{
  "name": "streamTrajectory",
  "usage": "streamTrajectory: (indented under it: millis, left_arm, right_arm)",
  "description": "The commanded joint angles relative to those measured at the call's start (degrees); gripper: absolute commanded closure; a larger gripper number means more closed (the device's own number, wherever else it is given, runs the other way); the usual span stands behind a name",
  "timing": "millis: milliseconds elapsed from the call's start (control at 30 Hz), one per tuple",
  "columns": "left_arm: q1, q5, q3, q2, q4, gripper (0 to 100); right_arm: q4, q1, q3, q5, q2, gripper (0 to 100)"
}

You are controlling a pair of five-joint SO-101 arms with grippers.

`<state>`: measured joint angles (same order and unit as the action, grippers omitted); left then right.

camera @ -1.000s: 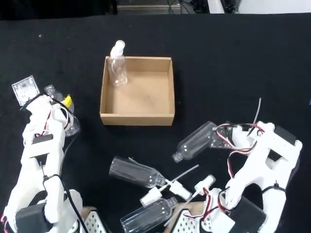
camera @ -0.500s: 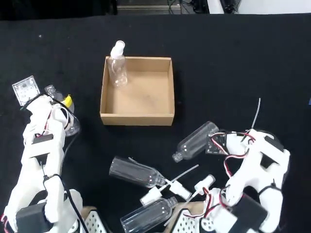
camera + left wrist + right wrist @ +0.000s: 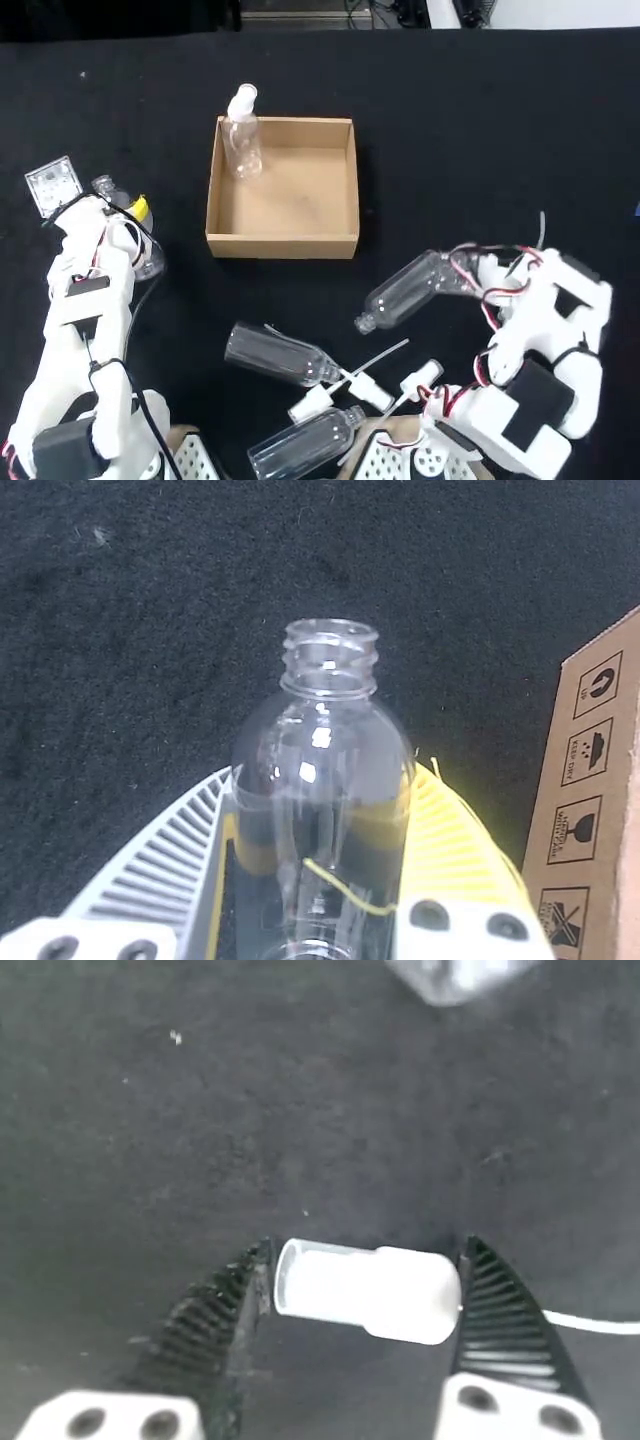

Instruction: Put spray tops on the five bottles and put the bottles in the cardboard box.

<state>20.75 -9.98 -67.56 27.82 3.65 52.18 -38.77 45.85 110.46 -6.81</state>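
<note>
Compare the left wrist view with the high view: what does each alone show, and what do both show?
Left wrist view: printed symbols on the side of the box. High view: a capped bottle inside the box, three bottles lying down, loose spray tops, the right arm. Both: the box and the open bottle in the left gripper.

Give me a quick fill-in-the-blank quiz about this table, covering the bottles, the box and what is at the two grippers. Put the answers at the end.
1. The number of capped bottles standing in the cardboard box is ___.
2. The left hand is shut on an open bottle whose neck carries ___ spray top.
3. The spray top between the right hand's open fingers is coloured ___.
4. The lying bottles on the table number ___.

Missing words: one; no; white; three.
</note>
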Motion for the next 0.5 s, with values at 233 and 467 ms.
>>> streamTrajectory:
  millis: [233, 467]
  left_arm:
    - [-0.4, -0.1, 0.9, 2.3, -1.2, 87]
    - [-0.4, -0.1, 0.9, 2.3, -1.2, 87]
  right_arm:
    - [6.3, 1.1, -8.3, -53.3, 0.0, 73.7]
    - [13.4, 2.3, -11.0, -79.1, -0.1, 73.4]
